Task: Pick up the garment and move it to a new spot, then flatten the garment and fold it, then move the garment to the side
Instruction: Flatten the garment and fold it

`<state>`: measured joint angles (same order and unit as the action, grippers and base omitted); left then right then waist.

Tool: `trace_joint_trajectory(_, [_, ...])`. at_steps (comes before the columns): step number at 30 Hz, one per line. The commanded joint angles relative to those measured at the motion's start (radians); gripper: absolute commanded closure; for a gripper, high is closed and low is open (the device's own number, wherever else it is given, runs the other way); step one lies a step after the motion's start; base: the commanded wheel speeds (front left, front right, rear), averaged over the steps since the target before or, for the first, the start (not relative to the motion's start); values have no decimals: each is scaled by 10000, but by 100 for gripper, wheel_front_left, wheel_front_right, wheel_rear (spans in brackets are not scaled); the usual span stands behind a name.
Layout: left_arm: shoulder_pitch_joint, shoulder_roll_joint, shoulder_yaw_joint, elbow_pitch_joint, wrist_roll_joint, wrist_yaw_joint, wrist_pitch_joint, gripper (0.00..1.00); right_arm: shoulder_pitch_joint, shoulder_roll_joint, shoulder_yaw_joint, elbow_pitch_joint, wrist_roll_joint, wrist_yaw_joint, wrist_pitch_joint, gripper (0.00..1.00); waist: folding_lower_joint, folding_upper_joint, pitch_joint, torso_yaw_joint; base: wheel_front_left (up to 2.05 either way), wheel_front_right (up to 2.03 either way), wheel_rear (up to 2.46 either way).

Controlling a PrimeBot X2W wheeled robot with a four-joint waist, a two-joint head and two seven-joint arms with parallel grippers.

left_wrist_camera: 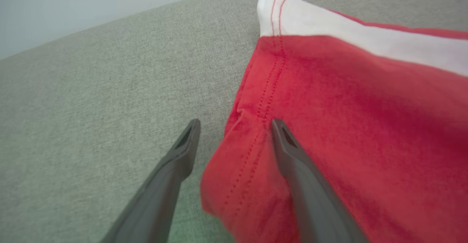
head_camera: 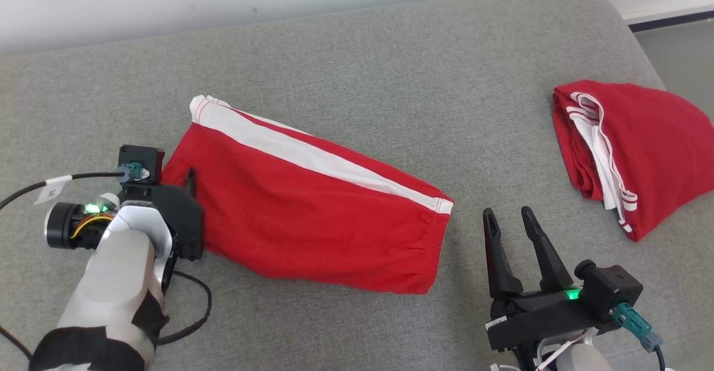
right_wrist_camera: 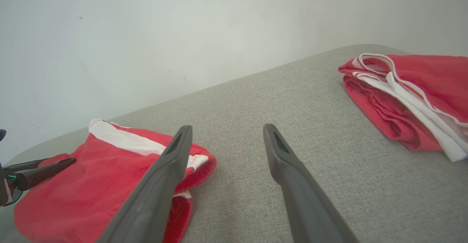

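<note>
Shorts look folded flat on cushion, but you've another fold and the side move left; L gripper & R gripper jaws apart, nothing clamped.

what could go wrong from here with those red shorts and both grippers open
1. The left gripper is open astride the hem of the red shorts; closing there may pinch only the top layer, so the fold could fall open.
2. The right gripper is open beside the waistband, off the cloth; a one-sided lift would likely drag that end.
3. A second folded garment lies to the right; sliding the shorts that way could disturb it.
</note>
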<state>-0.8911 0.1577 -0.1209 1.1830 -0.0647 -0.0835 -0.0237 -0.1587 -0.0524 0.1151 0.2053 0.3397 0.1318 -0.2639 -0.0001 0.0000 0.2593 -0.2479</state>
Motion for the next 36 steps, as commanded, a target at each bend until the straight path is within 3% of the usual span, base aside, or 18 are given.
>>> trace_joint_trajectory(1, [-84,37,-4,187,-148,-62,164,0,40,30,25,-44,57,-29,5,0,1,0,47,-37,0,0,0])
trace_joint_trajectory(3, [-43,26,-11,333,-247,-119,351,0,52,30,29,-56,74,-29,5,0,1,0,80,-53,0,0,0])
trace_joint_trajectory(4, [-17,5,-47,408,-215,-148,465,9,58,31,31,-59,82,-29,5,0,1,0,92,-58,0,0,0])
trace_joint_trajectory(5, [-2,-25,-77,473,-230,-208,548,26,64,31,26,-56,95,-29,5,0,1,0,101,-58,0,0,0])
trace_joint_trajectory(6, [19,-53,-97,525,-282,-230,613,58,67,31,19,-48,101,-29,5,0,1,0,107,-56,0,0,0])
trace_joint_trajectory(7, [19,-53,-97,525,-282,-230,613,58,67,31,19,-48,101,-29,5,0,1,0,107,-56,0,0,0])
trace_joint_trajectory(8, [53,-91,-150,572,-276,-262,671,91,79,29,-6,-37,96,-29,5,0,1,0,98,-34,0,0,0])
trace_joint_trajectory(9, [91,-131,-150,625,-353,-294,758,100,95,31,-22,-22,94,-29,5,0,1,0,81,-13,0,0,0])
trace_joint_trajectory(15, [249,-109,-171,711,-609,-360,793,100,139,30,38,61,171,-29,5,0,1,0,-159,155,0,0,0])
trace_joint_trajectory(29, [1902,-429,609,410,-1628,157,-1774,100,784,26,-238,316,157,-29,5,0,1,0,-1613,985,0,0,0])
trace_joint_trajectory(36, [3219,-642,813,85,-1958,462,-2340,100,1117,25,-319,462,40,-29,5,0,1,0,-2246,1440,0,0,0])
